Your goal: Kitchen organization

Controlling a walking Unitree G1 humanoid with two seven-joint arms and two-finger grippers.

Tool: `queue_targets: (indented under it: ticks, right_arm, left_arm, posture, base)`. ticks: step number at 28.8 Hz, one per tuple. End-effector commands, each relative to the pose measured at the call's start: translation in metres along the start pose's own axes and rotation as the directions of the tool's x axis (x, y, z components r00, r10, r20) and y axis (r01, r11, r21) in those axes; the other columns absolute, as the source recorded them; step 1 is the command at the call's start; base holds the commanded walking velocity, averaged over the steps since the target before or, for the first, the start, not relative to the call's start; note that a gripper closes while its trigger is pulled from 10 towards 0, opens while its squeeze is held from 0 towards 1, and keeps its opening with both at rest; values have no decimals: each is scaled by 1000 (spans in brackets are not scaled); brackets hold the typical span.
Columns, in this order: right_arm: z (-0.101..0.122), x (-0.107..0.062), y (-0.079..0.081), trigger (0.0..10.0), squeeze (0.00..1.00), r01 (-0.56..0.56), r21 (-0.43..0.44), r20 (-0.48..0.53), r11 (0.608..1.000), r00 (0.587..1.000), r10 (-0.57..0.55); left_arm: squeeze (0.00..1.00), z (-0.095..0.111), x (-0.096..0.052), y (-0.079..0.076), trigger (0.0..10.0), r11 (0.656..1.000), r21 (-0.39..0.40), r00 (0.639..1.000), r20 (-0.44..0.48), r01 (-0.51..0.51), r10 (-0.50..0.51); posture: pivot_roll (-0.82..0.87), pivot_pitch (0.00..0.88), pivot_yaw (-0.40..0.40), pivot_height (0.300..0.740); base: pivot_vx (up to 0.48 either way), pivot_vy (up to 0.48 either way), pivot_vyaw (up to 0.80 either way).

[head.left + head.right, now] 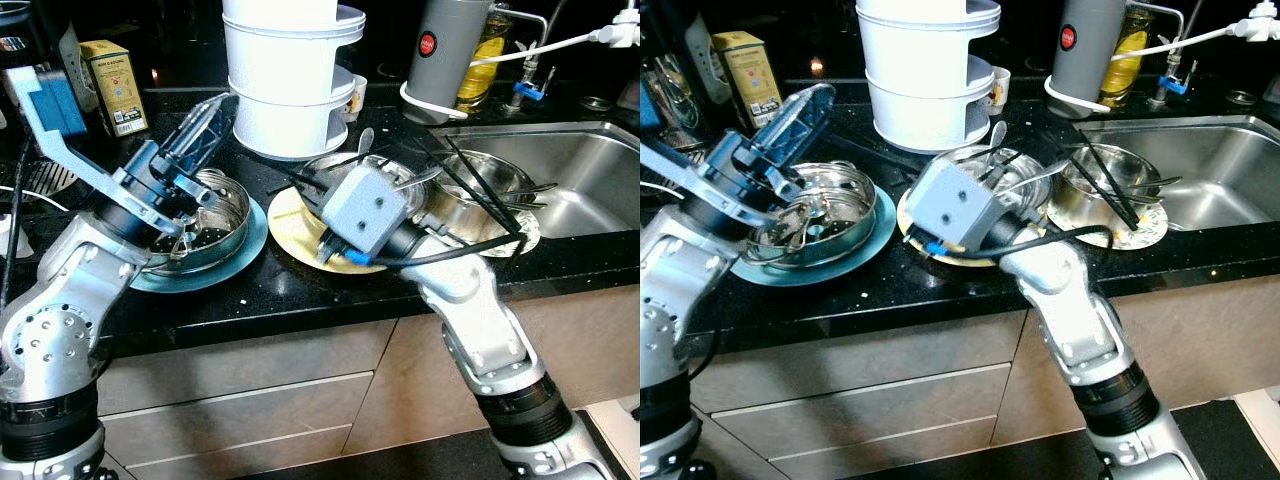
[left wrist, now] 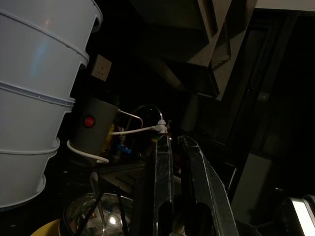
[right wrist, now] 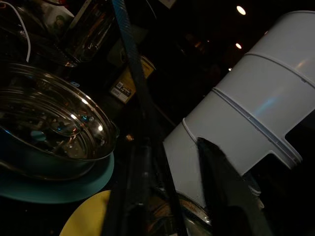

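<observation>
On a black stone counter (image 1: 300,295) crowded with dishes, the right gripper (image 3: 182,162) reaches in low over the yellow plate (image 1: 290,215), its two black fingers apart, one of them running past a steel bowl (image 1: 350,170) that sits on that plate; nothing is visibly clamped between them. To the left, the left gripper (image 1: 205,130) is raised above a perforated steel steamer insert (image 1: 815,215) resting on a teal plate (image 1: 865,245), and in its wrist view the fingers (image 2: 160,187) stand close together with a thin gap, holding nothing that can be made out. Behind both plates stands a white stacked steamer tower (image 1: 290,70). To the right, near the sink (image 1: 570,170), a second steel bowl (image 1: 1095,195) on a patterned plate holds black chopsticks (image 1: 1110,190) and a spoon, and a grey kettle-like appliance (image 1: 450,50) with a red button stands at the far side of the counter. The step in hand looks like picking up the cookware on the yellow plate, probably the bowl or a utensil in it. The next move calls for the right gripper to settle over the bowl's rim and close firmly, since thin polished steel may slip, and to lift without knocking the tower just behind.
</observation>
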State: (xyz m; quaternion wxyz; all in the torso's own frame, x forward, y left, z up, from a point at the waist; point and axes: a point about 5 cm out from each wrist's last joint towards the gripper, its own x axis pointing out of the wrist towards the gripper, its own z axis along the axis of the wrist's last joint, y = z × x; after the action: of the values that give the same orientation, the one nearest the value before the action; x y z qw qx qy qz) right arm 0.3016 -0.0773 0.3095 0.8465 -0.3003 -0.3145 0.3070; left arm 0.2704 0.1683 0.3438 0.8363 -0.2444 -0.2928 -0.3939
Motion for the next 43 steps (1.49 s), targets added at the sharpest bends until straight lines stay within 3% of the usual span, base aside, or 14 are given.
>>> queue_targets:
  ticks: [1, 2, 3, 11, 12, 13, 14, 15, 20, 37, 38, 39, 40, 43]
  right_arm:
    - [4, 1, -3, 10000, 1000, 10, -1, 16, 1000, 1000, -10]
    - [4, 1, -3, 10000, 651, 11, -10, 14, 1000, 1000, -11]
    - [4, 1, -3, 10000, 0, 10, -17, 10, 1000, 1000, -10]
    - [3, 1, -1, 10000, 0, -7, -19, 3, 1000, 1000, 7]
    - [3, 1, 0, 6824, 0, -11, -15, 3, 1000, 1000, 11]
    - [2, 1, 0, 4902, 0, -15, -13, 2, 1000, 1000, 15]
    - [2, 1, 1, 3882, 0, -18, -12, 1, 1000, 1000, 18]
    - [2, 1, 2, 706, 0, -24, -8, 0, 1000, 1000, 24]
    - [1, 1, 2, 0, 0, -27, -7, -2, 1000, 1000, 27]
    - [2, 1, -3, 0, 0, -9, -22, 2, 1000, 1000, 9]
    - [2, 0, -3, 0, 0, -7, -25, 2, 1000, 1000, 7]
    - [2, 0, -4, 0, 0, -5, -27, 2, 1000, 1000, 6]
    - [2, 0, -5, 0, 0, -3, -29, 2, 1000, 1000, 3]
    - [2, 0, -7, 0, 0, 4, -32, 6, 999, 1000, -4]
  left_arm:
    - [0, 0, 1, -3, 0, 1000, -11, 1000, -1, 16, -16]
    - [0, 0, 1, -4, 0, 1000, -15, 1000, -1, 19, -19]
    - [0, 0, 2, -5, 0, 1000, -17, 1000, -2, 21, -21]
    - [0, 0, 2, -6, 0, 999, -30, 1000, -1, 29, -29]
    - [0, 0, 2, -6, 0, 999, -35, 1000, 1, 31, -31]
    - [0, 0, 2, -7, 0, 999, -39, 999, 3, 33, -33]
    - [0, 1, 2, -7, 0, 998, -46, 999, 6, 35, -35]
    - [0, 1, 1, -6, 0, 998, -56, 999, 11, 39, -38]
    - [0, 3, 1, -6, 0, 997, -65, 999, 15, 40, -39]
    - [0, 7, 0, -3, 0, 999, -36, 1000, 26, 18, -17]
    - [412, 7, 0, -2, 9843, 1000, -29, 999, 32, 1, 0]
    - [412, 8, 1, -1, 9843, 1000, -26, 999, 37, -12, 12]
    - [1000, 8, 1, -1, 10000, 999, -29, 999, 42, -13, 14]
    - [1000, 8, 2, -1, 10000, 999, -32, 999, 52, -11, 12]
  posture:
    - [-53, 126, -29, 740]
    - [-53, 126, -29, 740]
    - [-55, 124, -28, 740]
    - [-55, 124, -28, 740]
    - [-53, 126, -29, 740]
    - [-53, 126, -29, 740]
    - [-53, 126, -29, 740]
    - [-53, 126, -29, 740]
    - [-53, 126, -29, 740]
    - [-53, 128, -29, 740]
    - [-53, 128, -30, 740]
    - [-53, 128, -30, 740]
    - [-53, 128, -30, 740]
    - [-53, 127, -30, 740]
  base:
    - [0, 0, 0]
    - [0, 0, 0]
    - [0, 0, 0]
    - [0, 0, 0]
    - [0, 0, 0]
    - [0, 0, 0]
    - [0, 0, 0]
    - [0, 0, 0]
    - [0, 0, 0]
    - [0, 0, 0]
    - [0, 0, 0]
    - [0, 0, 0]
    - [0, 0, 0]
    - [0, 0, 0]
